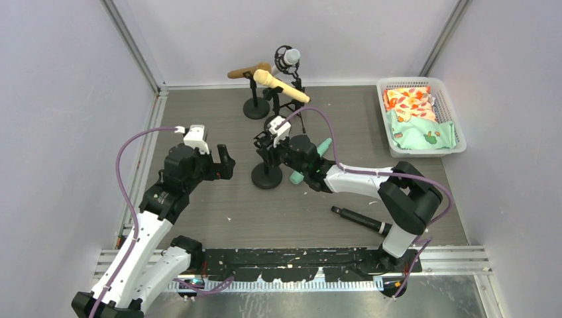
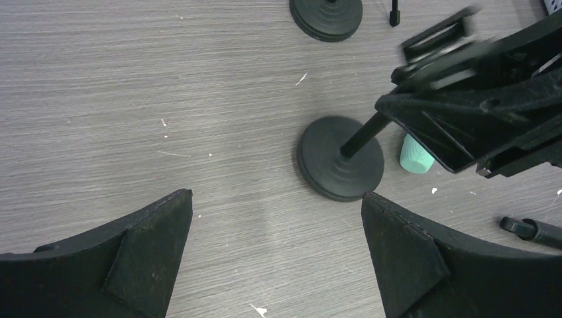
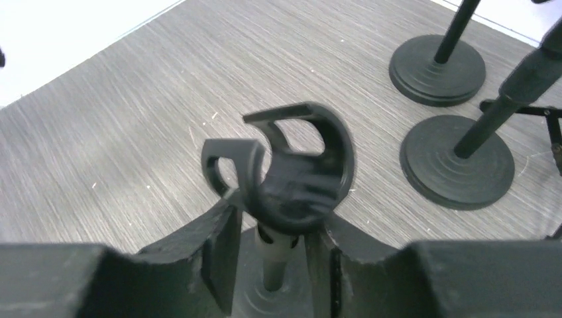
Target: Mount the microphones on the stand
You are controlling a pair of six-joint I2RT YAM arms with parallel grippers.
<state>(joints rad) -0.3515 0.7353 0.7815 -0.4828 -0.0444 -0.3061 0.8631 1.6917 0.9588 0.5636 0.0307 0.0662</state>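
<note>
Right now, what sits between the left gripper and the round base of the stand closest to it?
Only bare tabletop with a few white flecks, seen in the left wrist view between the left gripper and the stand base.

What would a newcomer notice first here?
The right gripper straddles the neck of an empty clip on the middle stand, with the teal mic lying beside that stand's base. At the back, the gold mic, cream mic and white mic are already mounted, while the black mic lies loose at front right.
</note>
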